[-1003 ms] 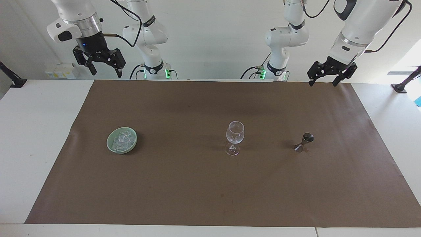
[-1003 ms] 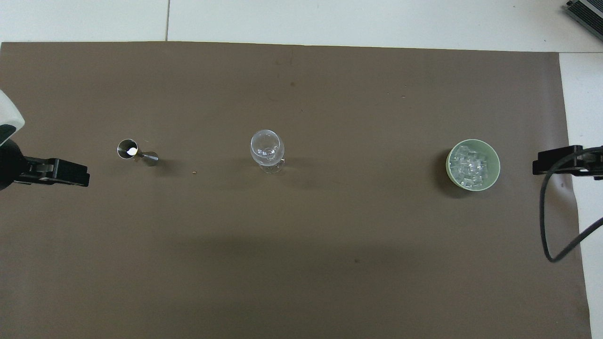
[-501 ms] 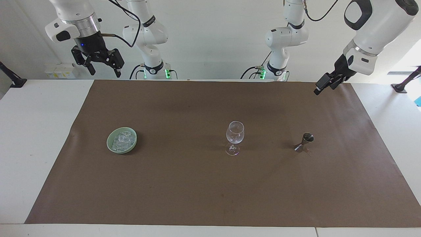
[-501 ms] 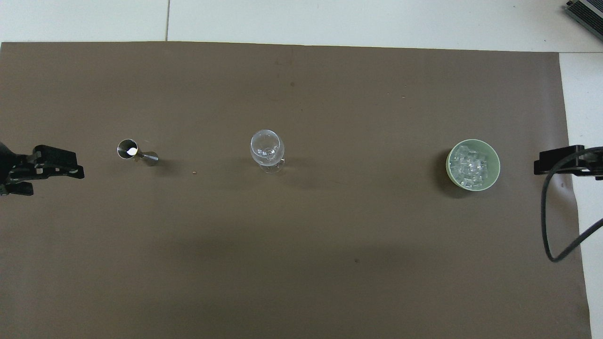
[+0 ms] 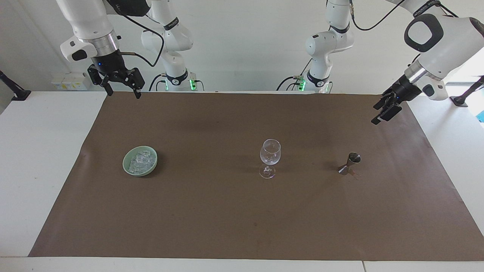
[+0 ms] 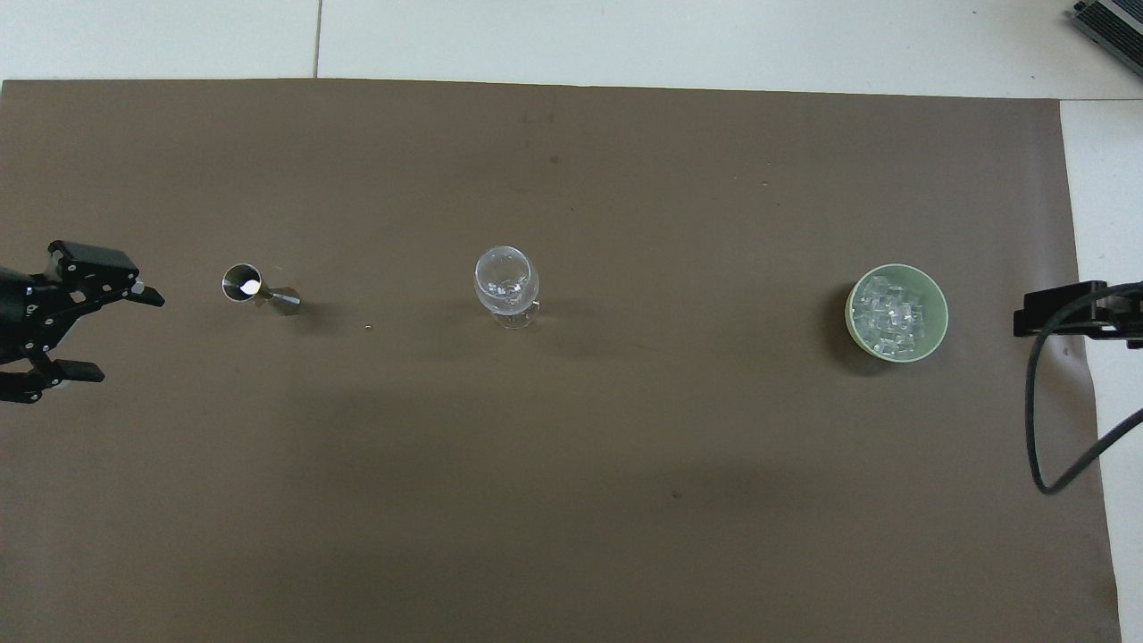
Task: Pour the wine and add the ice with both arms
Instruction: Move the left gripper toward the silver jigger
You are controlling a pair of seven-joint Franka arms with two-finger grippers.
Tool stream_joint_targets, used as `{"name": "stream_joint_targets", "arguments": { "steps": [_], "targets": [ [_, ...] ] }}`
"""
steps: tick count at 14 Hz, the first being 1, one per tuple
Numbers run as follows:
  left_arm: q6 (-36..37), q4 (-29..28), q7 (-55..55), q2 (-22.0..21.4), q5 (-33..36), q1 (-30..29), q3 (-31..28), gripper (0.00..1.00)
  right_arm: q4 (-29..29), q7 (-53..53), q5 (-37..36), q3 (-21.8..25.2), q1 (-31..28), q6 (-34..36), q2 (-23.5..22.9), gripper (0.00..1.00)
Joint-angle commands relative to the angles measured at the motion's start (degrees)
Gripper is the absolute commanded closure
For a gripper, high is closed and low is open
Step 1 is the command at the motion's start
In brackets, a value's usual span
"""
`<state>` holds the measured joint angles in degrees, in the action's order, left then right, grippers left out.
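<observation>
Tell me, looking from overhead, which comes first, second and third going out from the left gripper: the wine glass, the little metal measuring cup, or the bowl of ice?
From the left gripper, at its own arm's end of the table:
1. The metal measuring cup, just beside it.
2. The wine glass, mid-table.
3. The bowl of ice, toward the right arm's end.

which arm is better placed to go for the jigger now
Left. The left claw, open, hangs over the mat's edge at the jigger's end of the table. The right claw, open too, is up at the ice bowl's end.
</observation>
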<state>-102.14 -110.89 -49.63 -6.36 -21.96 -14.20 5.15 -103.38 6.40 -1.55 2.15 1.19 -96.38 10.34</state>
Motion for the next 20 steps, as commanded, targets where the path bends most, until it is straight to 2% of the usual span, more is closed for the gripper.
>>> {"name": "stream_joint_targets", "arguments": {
  "steps": [1, 7, 10, 15, 17, 20],
  "targets": [
    [-5.2, -4.8, -5.8, -0.2, -6.1, -3.1, 0.6, 0.00, -3.7, -1.3, 0.3, 0.0, -0.5, -1.7, 3.2, 0.00],
    [-12.2, -15.0, -8.3, -0.9, -18.3, -7.6, 0.6, 0.00, -3.2, -1.3, 0.3, 0.2, -0.4, 0.7, 3.2, 0.00],
    [-15.2, -20.6, -8.3, -0.9, -26.7, -9.5, 0.6, 0.00, -3.0, -1.4, 0.3, 0.2, -0.4, 2.2, 3.3, 0.00],
    [-22.7, -27.9, -8.2, -1.2, -38.2, -9.5, 0.6, 0.00, -3.0, -1.4, 0.3, 0.1, -0.3, 3.4, 3.4, 0.00],
    [-24.9, -29.8, -7.7, -0.3, -45.0, -9.1, 0.7, 0.00, -2.9, -1.4, 0.3, 0.1, -0.3, 3.4, 3.4, 0.00],
    [-26.8, -31.0, -3.0, 3.2, -56.8, -8.0, 0.7, 0.00, -2.6, -1.5, 0.3, 0.2, -0.4, 3.3, 3.3, 0.00]
  ]
}}
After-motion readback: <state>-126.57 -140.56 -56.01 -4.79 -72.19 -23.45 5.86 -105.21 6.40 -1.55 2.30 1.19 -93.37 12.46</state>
